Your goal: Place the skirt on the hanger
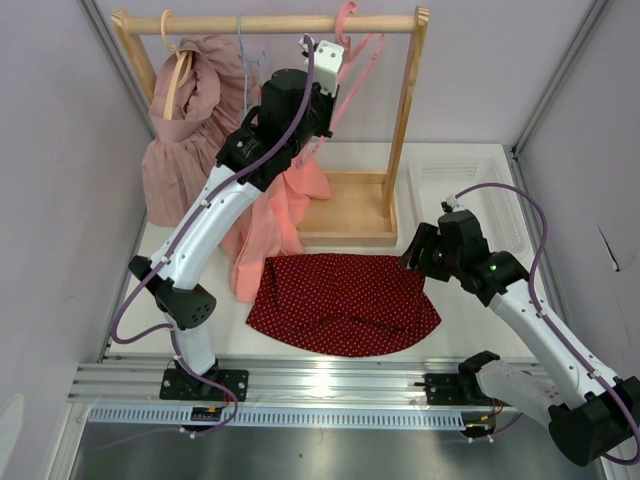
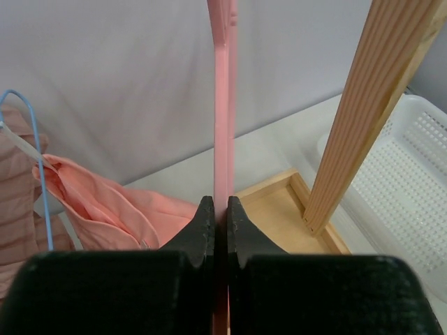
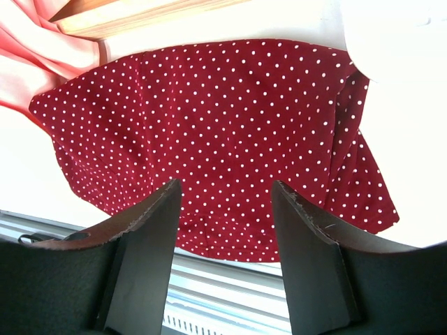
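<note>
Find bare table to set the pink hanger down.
Bare white tabletop right of the dark red polka-dot skirt, before the white perforated basket. Crowded left: salmon-pink garment drapes beside the wooden rack base.

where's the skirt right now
In the top view the skirt lies flat at the table's centre front, just before the wooden rack base, beside the salmon garment.

White tabletop (image 1: 460, 342), and the red polka-dot skirt (image 1: 345, 303) lies spread flat near its front edge. Behind it stands the wooden rack base (image 1: 350, 210), with a white basket (image 1: 470, 190) to the right. A salmon-pink garment (image 1: 280, 215) trails down onto the surface, touching the skirt's left corner.
</note>
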Robot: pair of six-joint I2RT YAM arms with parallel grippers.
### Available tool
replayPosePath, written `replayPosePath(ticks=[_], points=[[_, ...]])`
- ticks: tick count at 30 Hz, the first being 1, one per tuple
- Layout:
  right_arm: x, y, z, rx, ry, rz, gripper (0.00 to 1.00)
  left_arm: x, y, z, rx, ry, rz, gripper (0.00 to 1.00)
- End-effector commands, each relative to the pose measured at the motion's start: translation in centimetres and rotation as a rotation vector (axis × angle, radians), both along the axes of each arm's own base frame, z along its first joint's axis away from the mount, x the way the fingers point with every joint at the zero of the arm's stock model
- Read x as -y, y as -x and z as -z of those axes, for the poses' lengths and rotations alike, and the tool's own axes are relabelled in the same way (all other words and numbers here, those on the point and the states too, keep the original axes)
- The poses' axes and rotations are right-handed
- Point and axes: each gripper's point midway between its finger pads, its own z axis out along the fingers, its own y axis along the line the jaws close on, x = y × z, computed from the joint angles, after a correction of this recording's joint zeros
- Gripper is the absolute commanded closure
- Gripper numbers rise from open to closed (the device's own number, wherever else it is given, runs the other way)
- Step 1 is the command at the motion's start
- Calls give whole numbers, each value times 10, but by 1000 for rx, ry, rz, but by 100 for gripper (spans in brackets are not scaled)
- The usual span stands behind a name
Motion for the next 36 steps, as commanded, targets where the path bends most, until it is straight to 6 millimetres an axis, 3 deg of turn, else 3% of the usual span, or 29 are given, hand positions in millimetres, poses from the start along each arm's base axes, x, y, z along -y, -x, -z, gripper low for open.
replayPosePath(ticks=[1, 10, 11, 14, 19, 21, 22, 28, 32, 34, 35, 36], points=[[-5, -5, -14, 54, -20, -22, 41, -17, 9, -58, 148, 70, -38, 100], [-5, -5, -13, 53, -15, -23, 41, -29, 23, -87, 213, 116, -49, 100], [-5, -5, -13, 52, -16, -23, 41, -27, 22, -78, 201, 101, -42, 100], [-5, -6, -13, 54, -16, -23, 41, -29, 27, -83, 213, 117, -29, 100], [-5, -5, -13, 54, -16, -23, 41, -30, 35, -74, 214, 115, -4, 100], [-6, -5, -13, 56, -17, -27, 41, -37, 47, -85, 246, 138, 10, 100], [-5, -5, -12, 53, -15, -25, 41, -33, 47, -78, 239, 133, 26, 100], [-4, -4, -10, 51, -13, -24, 41, -38, 61, -75, 230, 123, 63, 100], [-4, -4, -9, 50, -11, -25, 41, -32, 68, -48, 147, 62, 118, 100], [-4, -4, -10, 54, -10, -25, 41, -36, 78, -49, 139, 71, 136, 100], [-3, -4, -9, 51, -8, -24, 41, -32, 78, -27, 100, 48, 151, 100], [-3, -3, -10, 53, -8, -25, 41, -34, 83, -27, 101, 55, 158, 100]])
